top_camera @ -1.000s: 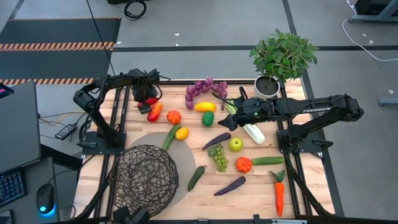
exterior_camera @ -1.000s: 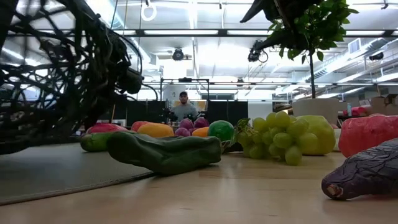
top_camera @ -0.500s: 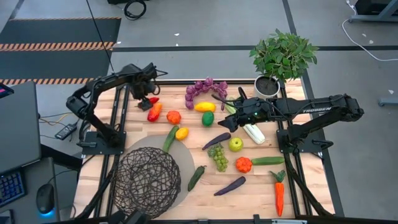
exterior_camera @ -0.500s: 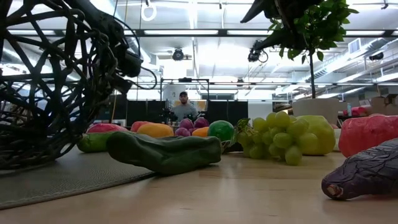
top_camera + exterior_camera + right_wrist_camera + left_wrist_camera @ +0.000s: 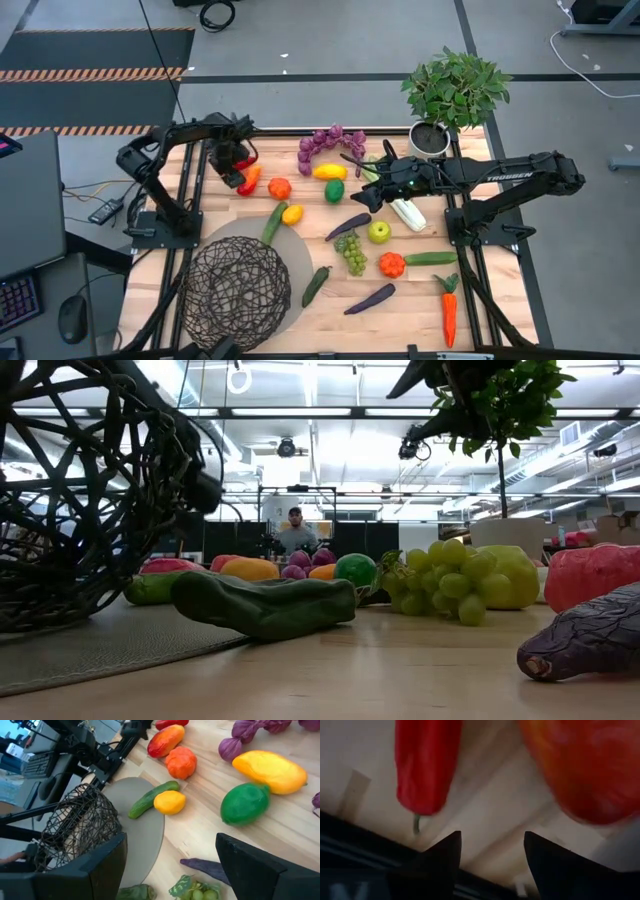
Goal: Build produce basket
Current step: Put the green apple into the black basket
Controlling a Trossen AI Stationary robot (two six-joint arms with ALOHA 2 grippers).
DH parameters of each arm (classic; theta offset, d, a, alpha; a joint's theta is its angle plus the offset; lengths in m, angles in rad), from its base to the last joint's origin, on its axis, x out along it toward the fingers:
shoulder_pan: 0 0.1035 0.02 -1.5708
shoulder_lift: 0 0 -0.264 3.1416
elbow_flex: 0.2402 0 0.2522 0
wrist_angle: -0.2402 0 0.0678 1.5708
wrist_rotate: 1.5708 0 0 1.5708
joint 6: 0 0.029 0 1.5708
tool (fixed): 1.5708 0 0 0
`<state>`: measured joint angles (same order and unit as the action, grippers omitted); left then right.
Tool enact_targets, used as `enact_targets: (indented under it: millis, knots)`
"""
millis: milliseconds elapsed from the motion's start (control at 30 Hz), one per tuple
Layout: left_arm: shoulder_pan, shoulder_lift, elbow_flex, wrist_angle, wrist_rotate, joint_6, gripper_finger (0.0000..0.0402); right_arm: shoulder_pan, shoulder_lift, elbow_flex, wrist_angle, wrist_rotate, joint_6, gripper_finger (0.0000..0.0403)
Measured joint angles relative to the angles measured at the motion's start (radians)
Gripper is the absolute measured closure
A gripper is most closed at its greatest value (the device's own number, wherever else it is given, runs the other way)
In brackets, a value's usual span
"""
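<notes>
Left gripper [image 5: 234,166] with fingers apart and empty, hanging low over the table's far left corner, directly above a glossy red chili pepper [image 5: 426,762] and a smooth red-orange pepper [image 5: 580,767]. In the left wrist view, two dark pointed fingertips [image 5: 444,851] with pale wood between them, touching neither pepper.

Right gripper [image 5: 362,195] also spread wide and holding nothing, hovering over the middle of the table, near a pale green ribbed celery stalk [image 5: 407,213] and a dark purple eggplant [image 5: 347,226].

Round basket [image 5: 236,288] of dark criss-crossing wire, see-through and bowl-shaped, resting on a flat grey round mat [image 5: 290,255] at the near left of the wooden table [image 5: 411,305]; no produce inside.

Produce scattered over the wood: a string of purple onions [image 5: 325,143], yellow mango-shaped fruit [image 5: 330,171], shiny green fruit [image 5: 334,190], ridged orange tomato [image 5: 279,187], small lemon [image 5: 292,213] touching a long green cucumber [image 5: 274,220], green grapes [image 5: 351,251], green apple [image 5: 378,232], carrot [image 5: 449,311].

Leafy potted plant [image 5: 452,92] in a white pot at the far right corner.
</notes>
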<state>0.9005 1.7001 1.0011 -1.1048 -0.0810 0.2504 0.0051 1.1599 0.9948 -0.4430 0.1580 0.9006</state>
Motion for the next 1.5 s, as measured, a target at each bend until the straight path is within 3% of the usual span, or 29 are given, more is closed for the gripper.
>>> enact_targets:
  millis: [500, 933, 1500]
  knots:
    - [-0.024, 0.006, 0.022, 0.098, -0.151, 0.049, 0.0136, 0.0, 0.0, 0.0, 0.0, -0.025, 0.042, 0.0096]
    - [-0.027, 0.01, 0.022, 0.205, -0.151, 0.095, 0.0069, -0.003, 0.0, 0.0, 0.0, -0.009, 0.04, 0.0096]
    - [-0.031, 0.048, 0.023, 0.2, -0.124, 0.067, 0.0065, -0.019, 0.0, 0.0, -0.008, -0.006, 0.041, 0.0096]
